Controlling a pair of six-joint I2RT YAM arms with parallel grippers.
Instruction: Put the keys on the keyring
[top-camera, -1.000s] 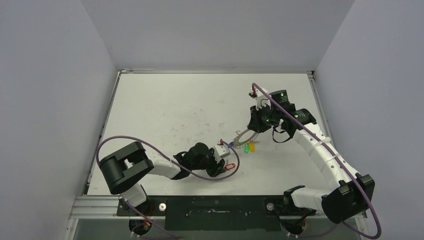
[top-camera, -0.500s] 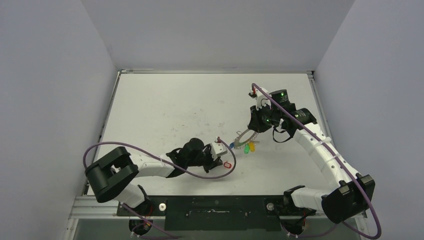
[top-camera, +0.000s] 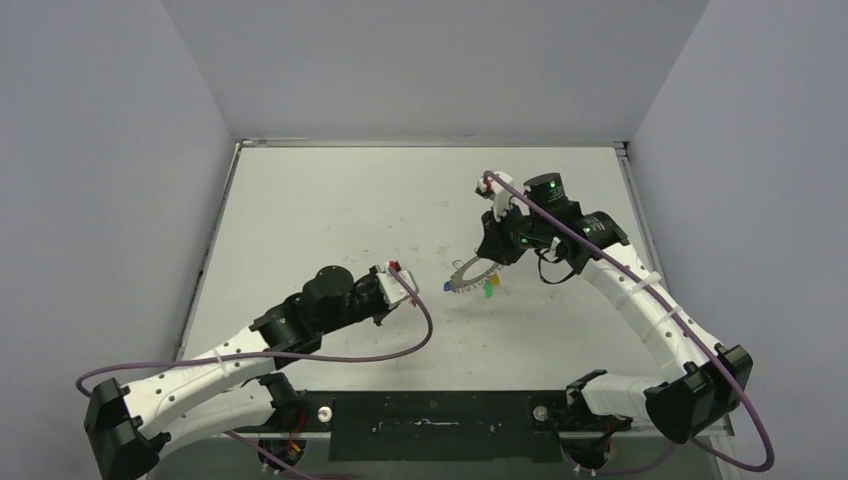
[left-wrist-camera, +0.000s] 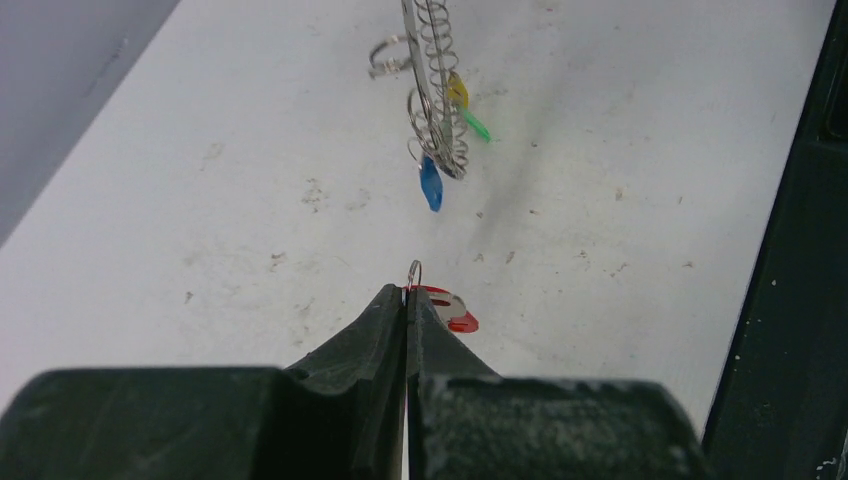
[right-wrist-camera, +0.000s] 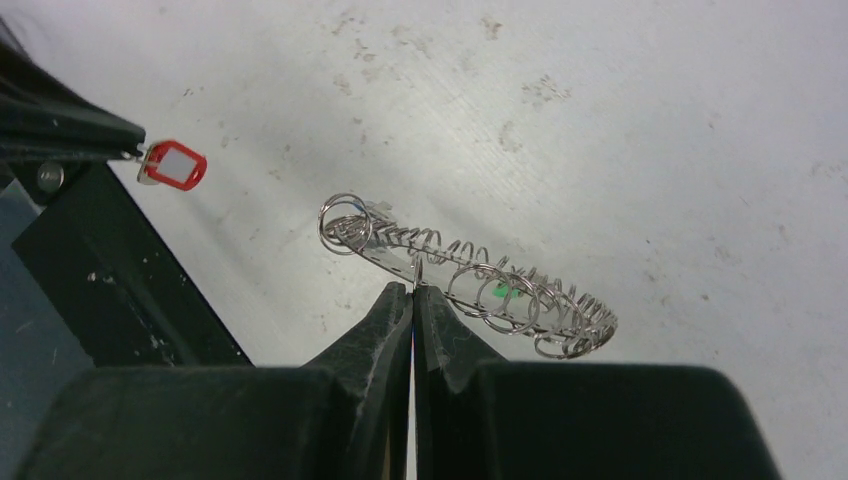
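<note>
Change since a second ago:
- The left gripper was low beside the keyring, fingers part open, with the red tag lying on the bench.
- Those fingers are now pressed together on the small split ring of the red-tagged key.
- The left arm has drawn back toward the left of the top view, carrying that key clear of the bench.
- The right arm has carried the keyring slightly up and left.

Reading: the blue-tagged key hangs from the keyring's low end, beside the green tag and yellow tag, so it looks already threaded. The red one looks picked up and not yet threaded.

Right gripper: fingers closed on the keyring's flat edge, holding it off the bench near frame centre in the top view.

Orientation:
- Keyring, left wrist view: edge-on, long axis up and down the frame, upper centre, well apart from the left fingertips.
- Keyring, right wrist view: slants from centre-left down to lower right, wire loops standing along its rim.
- Red tag, right wrist view: upper left, long axis near level, pointing right, away from the fingers that hold it.
- Red tag, left wrist view: trails right of the fingertips. The key blade itself is too small to read.
</note>
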